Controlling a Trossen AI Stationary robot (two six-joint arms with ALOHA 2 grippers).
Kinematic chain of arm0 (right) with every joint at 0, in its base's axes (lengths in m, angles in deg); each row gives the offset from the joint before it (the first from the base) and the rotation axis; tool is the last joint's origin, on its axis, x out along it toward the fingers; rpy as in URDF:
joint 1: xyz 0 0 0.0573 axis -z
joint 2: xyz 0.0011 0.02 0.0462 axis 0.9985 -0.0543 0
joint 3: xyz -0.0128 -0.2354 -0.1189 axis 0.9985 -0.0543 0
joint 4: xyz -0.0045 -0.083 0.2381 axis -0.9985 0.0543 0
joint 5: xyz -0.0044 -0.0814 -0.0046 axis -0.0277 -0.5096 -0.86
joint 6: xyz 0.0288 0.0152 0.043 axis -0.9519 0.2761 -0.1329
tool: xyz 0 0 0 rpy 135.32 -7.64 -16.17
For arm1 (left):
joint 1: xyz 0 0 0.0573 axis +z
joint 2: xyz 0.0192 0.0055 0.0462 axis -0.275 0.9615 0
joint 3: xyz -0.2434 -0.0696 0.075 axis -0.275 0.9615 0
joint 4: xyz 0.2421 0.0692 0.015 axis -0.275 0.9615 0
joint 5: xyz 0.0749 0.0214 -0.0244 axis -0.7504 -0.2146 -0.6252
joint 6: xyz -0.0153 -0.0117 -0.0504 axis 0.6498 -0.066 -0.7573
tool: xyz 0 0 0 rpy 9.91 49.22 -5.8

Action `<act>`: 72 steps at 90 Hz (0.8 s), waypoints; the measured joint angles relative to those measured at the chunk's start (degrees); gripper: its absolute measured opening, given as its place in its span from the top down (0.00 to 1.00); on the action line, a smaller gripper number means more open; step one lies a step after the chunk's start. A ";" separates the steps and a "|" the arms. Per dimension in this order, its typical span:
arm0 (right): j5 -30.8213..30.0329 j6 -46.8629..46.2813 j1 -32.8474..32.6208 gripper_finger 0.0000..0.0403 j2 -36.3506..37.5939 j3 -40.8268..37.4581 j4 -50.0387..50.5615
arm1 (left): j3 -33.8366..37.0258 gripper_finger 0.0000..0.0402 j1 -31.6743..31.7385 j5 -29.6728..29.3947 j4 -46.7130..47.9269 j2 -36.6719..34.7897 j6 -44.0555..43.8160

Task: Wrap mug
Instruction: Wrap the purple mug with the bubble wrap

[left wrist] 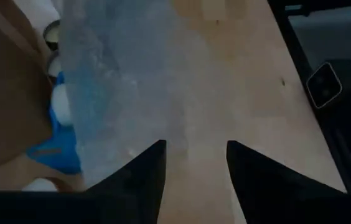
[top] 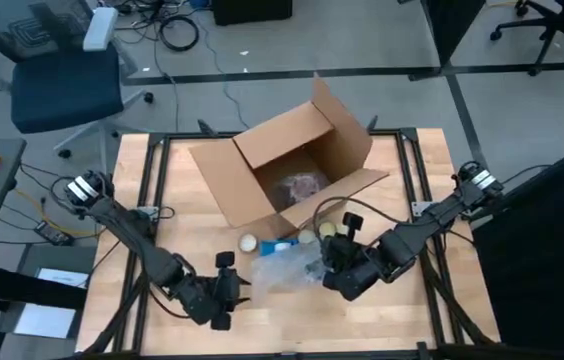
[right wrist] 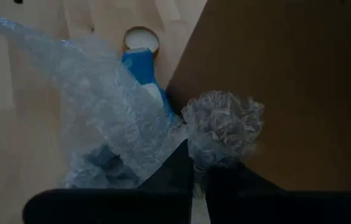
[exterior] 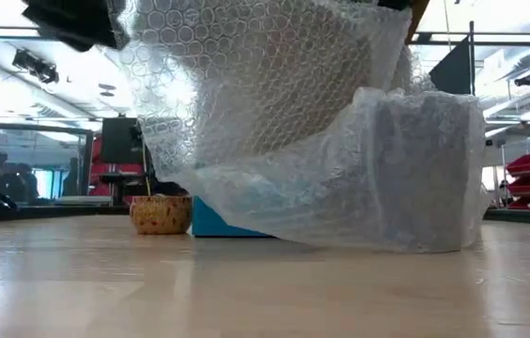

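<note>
At the worktop's (top: 162, 190) near edge, two claws flank a bubble-wrap bundle.

Nearest, the left claw (top: 224, 297) lies low with fingers apart, holding nothing, just beside the bubble wrap (top: 287, 266). Opposite, the right claw (right wrist: 198, 171) pinches a gathered wad of that wrap. Under the sheet a blue boxy object (right wrist: 139, 65) shows only partly. Behind stands an open cardboard box (top: 292, 165) with a wrapped item inside, hard to make out.

Lab, office chair (top: 65, 75), floor cables (top: 177, 30)
</note>
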 joint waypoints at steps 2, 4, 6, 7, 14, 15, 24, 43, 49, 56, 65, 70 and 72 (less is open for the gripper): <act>0.00 -0.02 0.00 1.00 0.00 0.00 -0.02 | 0.00 0.62 -0.11 -0.08 -0.69 0.70 -0.05; 0.00 -0.03 0.00 1.00 0.00 0.00 -0.03 | 0.00 0.62 -0.22 -0.35 -1.54 1.43 -0.04; 0.00 -0.05 0.00 1.00 0.00 0.00 -0.03 | 0.00 0.62 -0.32 -0.71 -2.47 2.19 0.00; 0.00 -0.07 0.00 1.00 0.00 0.00 -0.03 | 0.01 0.62 -0.37 -0.97 -2.96 2.58 0.03; 0.00 -0.09 0.00 1.00 0.00 0.00 -0.05 | 0.02 0.62 -0.43 -4.73 -6.42 4.97 0.46; 0.00 -0.13 0.00 1.00 0.00 0.00 -0.05 | 0.02 0.62 -0.42 -5.29 -6.85 5.27 0.66; 0.05 -0.52 0.00 1.00 -0.02 0.00 -0.05 | 0.02 0.62 -0.38 -11.24 -9.57 7.35 1.51; 1.33 -0.63 0.00 1.00 -0.02 0.00 -0.09 | 0.02 0.62 -0.34 -19.57 -12.69 8.56 2.29; 1.51 -0.72 -0.01 1.00 -0.02 0.00 -0.27 | 0.02 0.64 -0.32 -23.21 -12.71 8.56 0.93; 1.53 -1.54 -0.11 1.00 -0.02 0.00 -0.31 | -0.04 0.71 0.01 -26.04 -12.67 8.56 -0.59; 2.77 -2.05 -0.13 1.00 -0.02 0.00 -0.31 | -0.07 0.88 0.88 -26.50 -12.69 8.56 -2.44; 3.26 -2.45 -0.27 1.00 -0.02 0.00 -0.29 | -0.07 0.96 1.43 -26.83 -12.70 8.56 -3.12; 3.37 -2.55 -0.29 1.00 -0.02 0.00 -0.29 | -0.07 0.97 1.67 -27.14 -12.71 8.56 -3.25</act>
